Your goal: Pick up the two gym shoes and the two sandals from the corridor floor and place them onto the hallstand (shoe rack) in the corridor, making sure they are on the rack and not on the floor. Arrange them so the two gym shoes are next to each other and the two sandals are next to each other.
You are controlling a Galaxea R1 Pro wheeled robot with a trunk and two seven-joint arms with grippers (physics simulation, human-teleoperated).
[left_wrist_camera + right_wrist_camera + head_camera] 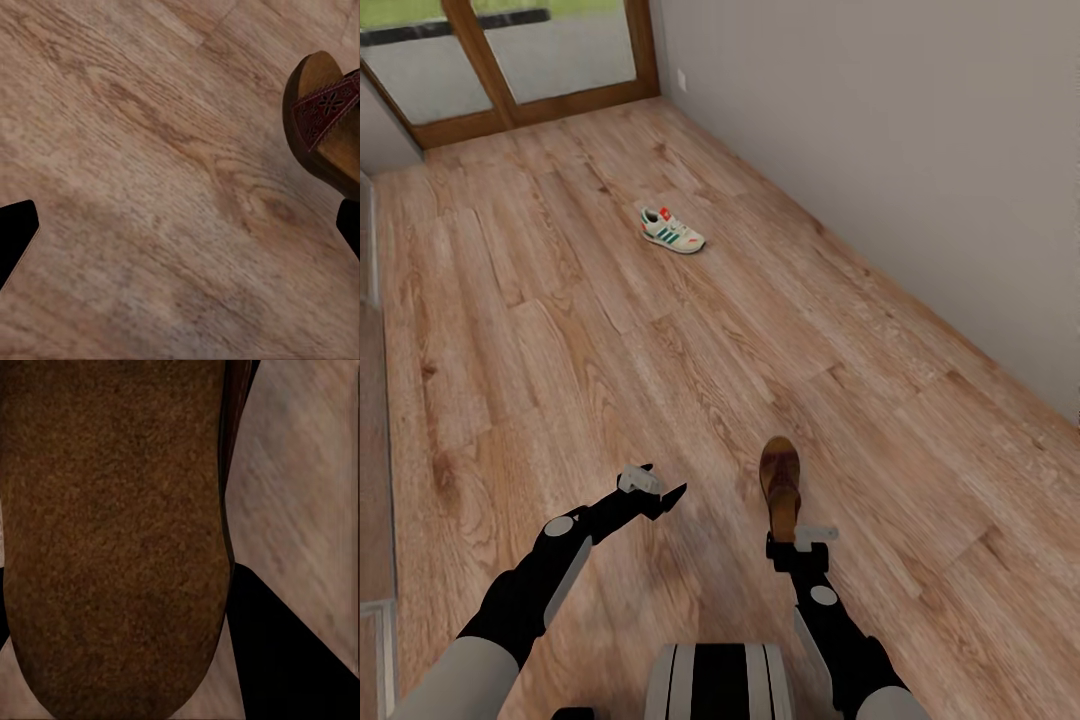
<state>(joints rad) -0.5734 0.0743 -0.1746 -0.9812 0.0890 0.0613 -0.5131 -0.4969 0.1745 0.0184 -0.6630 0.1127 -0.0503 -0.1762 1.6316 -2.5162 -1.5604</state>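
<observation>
Visibly, 1 gym shoe, 1 sandal.

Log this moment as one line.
right tool: shut on sandal | left tool: open | gym shoe: on corridor floor

Bare wood floor lies open ahead and to both sides of the arms. A grey wall closes the right side. One sneaker sits far ahead, well apart from all else. A brown sandal held in the right gripper blocks the space just ahead of that arm.
</observation>
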